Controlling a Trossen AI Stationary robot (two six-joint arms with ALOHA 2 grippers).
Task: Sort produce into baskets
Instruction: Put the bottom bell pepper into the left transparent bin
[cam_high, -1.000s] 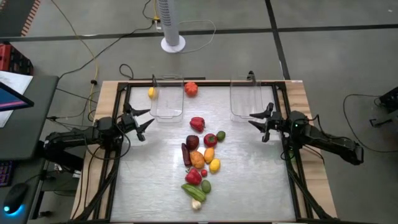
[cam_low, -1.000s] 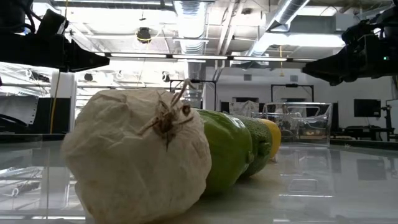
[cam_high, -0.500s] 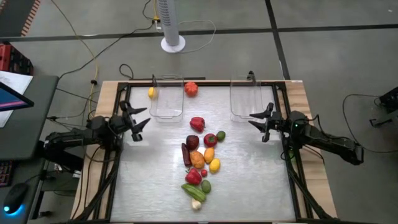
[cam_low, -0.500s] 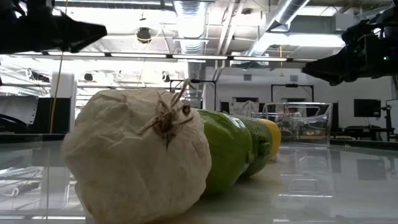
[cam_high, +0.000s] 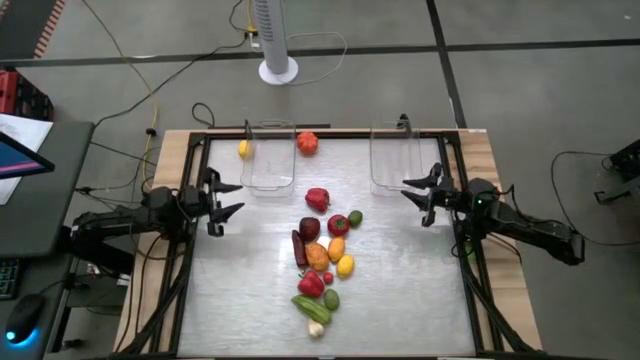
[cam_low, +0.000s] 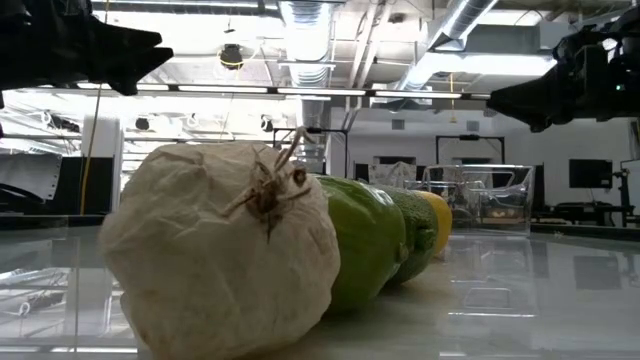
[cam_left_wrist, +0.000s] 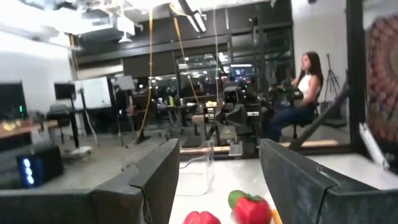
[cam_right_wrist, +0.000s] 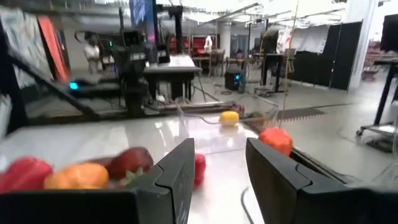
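Green cucumber (cam_high: 311, 308) lengthwise diagonal across table (cam_high: 400, 290), beside garlic (cam_high: 316, 328).

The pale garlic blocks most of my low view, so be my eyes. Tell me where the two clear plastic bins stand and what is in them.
Observer: From above, the left clear bin and right clear bin stand at the table's far edge. Both look empty.
Operator: Report the grippers.
Observer: The left gripper and right gripper are open and empty, one at each side of the table.
Operator: Name any strays.
Observer: A small yellow piece seems just outside the left bin, and a round orange-red piece lies between the bins.
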